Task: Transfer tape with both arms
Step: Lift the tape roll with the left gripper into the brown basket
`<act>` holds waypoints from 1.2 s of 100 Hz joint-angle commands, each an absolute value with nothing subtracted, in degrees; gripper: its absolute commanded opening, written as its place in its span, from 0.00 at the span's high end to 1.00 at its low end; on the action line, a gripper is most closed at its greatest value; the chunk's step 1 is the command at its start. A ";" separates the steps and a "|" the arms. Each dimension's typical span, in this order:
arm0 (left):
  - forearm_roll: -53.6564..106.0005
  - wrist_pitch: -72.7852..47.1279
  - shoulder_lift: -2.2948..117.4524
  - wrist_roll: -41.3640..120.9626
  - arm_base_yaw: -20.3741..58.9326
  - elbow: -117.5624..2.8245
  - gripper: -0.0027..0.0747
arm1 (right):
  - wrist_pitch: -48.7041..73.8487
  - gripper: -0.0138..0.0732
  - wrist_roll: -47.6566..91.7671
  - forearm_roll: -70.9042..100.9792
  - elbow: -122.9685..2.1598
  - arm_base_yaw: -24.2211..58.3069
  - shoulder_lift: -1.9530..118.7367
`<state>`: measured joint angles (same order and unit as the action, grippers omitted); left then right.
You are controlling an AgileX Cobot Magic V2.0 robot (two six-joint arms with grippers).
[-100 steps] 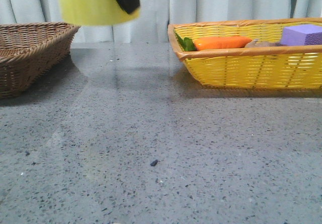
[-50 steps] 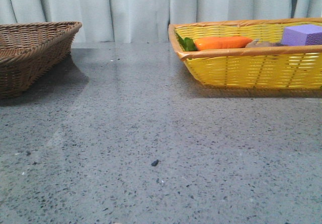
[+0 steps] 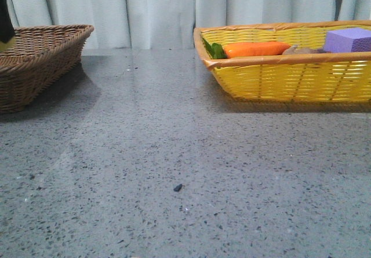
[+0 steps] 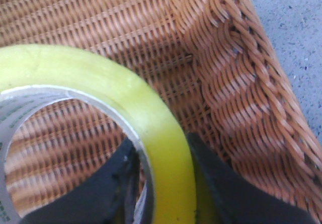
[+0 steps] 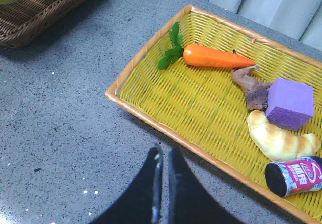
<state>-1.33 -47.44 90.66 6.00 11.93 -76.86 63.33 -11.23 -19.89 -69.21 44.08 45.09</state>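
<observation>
The tape (image 4: 151, 118) is a yellow-green roll with a white inner core. My left gripper (image 4: 161, 143) is shut on the roll's wall, one finger inside the ring and one outside. It holds the roll over the inside of the brown wicker basket (image 4: 241, 83). In the front view the left gripper (image 3: 7, 8) is at the far left edge above that basket (image 3: 52, 49), with only a sliver of the tape (image 3: 3, 45) showing. My right gripper (image 5: 163, 151) is shut and empty above the grey table, just outside the yellow basket (image 5: 151, 118).
The yellow basket (image 3: 290, 78) stands at the back right. It holds an orange carrot (image 5: 216, 58), a purple block (image 5: 289, 103), a croissant (image 5: 279, 138), a can (image 5: 294, 176) and a small brown object (image 5: 251, 85). Curtains hang behind the table.
My left gripper has carried the tape from the top centre-left of the front view leftwards, then down over the brown basket. The yellow basket's contents have not moved.
</observation>
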 commanded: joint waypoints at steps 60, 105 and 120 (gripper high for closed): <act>1.36 -42.08 93.15 5.86 11.88 -77.05 0.63 | 59.79 0.93 -11.17 -21.69 -70.43 43.87 44.74; 1.20 -51.25 91.06 5.86 11.79 -85.36 0.54 | 59.55 0.93 -11.17 -21.69 -70.43 43.87 44.74; 2.45 -50.58 84.88 5.86 11.79 -86.89 0.54 | 59.65 0.91 -11.17 -22.50 -70.34 43.87 44.74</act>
